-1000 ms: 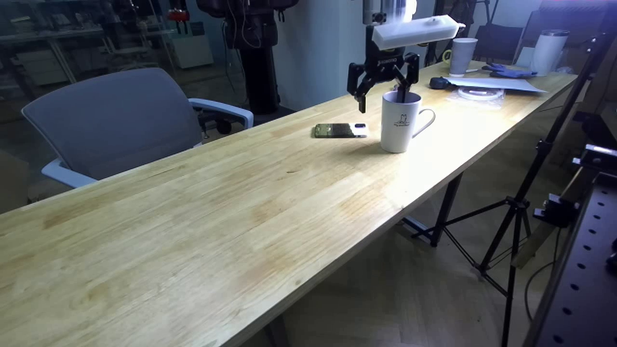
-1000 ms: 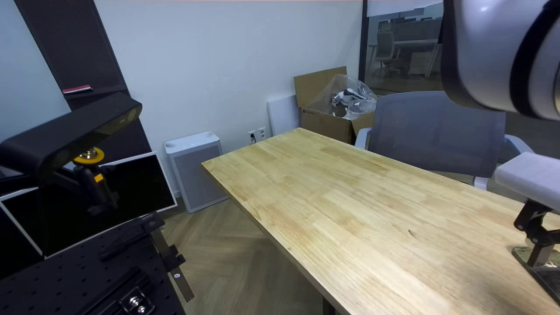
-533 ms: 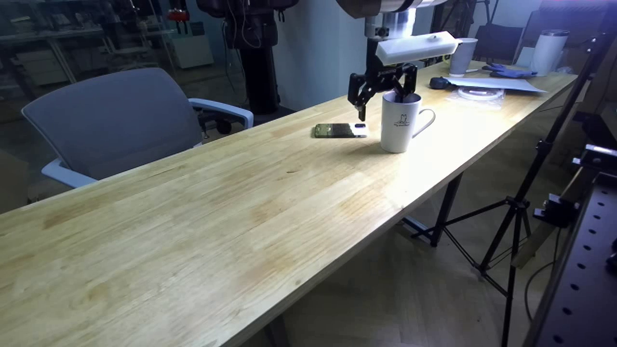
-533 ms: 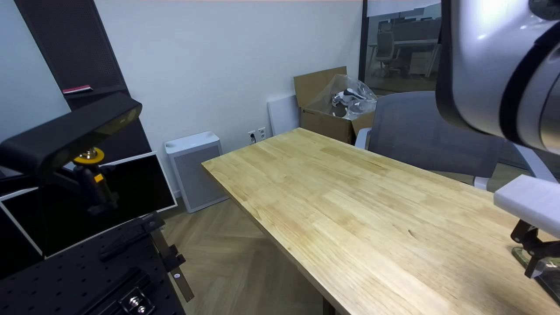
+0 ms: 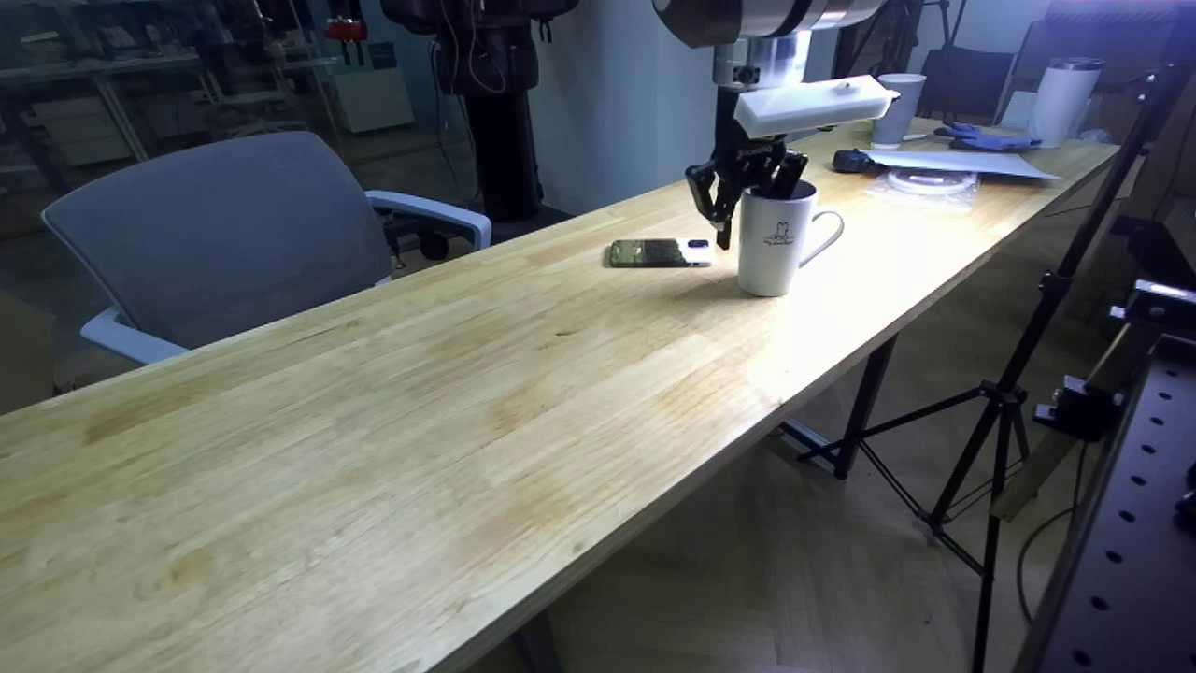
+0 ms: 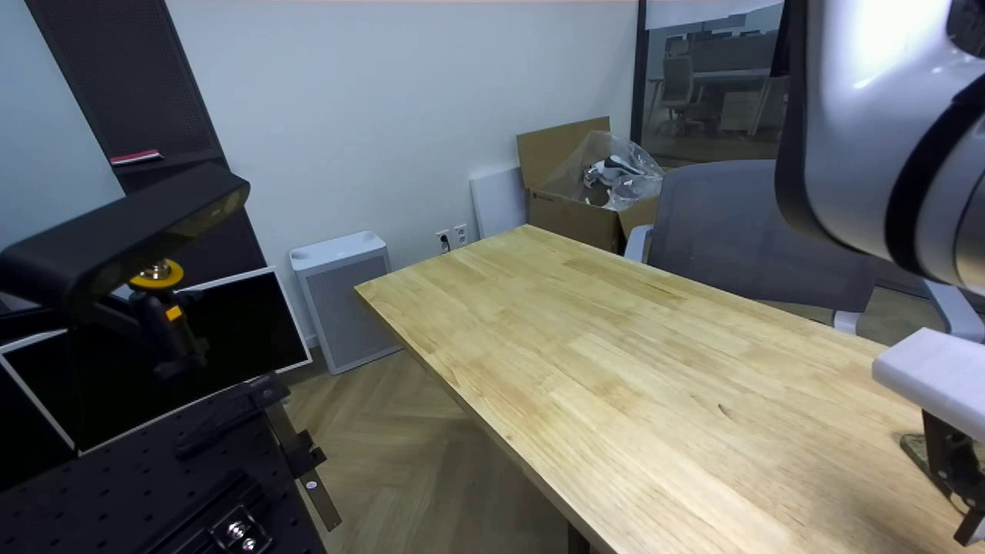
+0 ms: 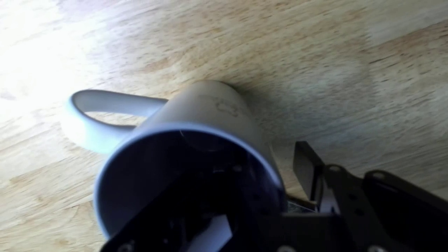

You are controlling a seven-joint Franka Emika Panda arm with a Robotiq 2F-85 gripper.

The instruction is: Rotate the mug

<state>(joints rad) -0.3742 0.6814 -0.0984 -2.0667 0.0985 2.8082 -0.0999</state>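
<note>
Upright white mug (image 5: 770, 257), right of centre in an exterior view. My gripper (image 5: 752, 213), jaws parted, straddles its rim: one finger inside, one outside. A smartphone (image 5: 661, 252) lies left; wooden tabletop (image 5: 374, 449) stretches lower left, its edge slanting toward upper right.

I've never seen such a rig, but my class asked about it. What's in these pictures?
The machine is a robot arm ending in a gripper with two fingers. The wide pictures are taken from two places outside the robot; the close-up, the wrist view, looks down from the arm. On the wooden table a white mug stands upright, with a flat phone-like object near it; farther along stand a cup and a tumbler. One finger dips inside the mug, the other is outside with a gap showing, so nothing seems held yet.
</note>
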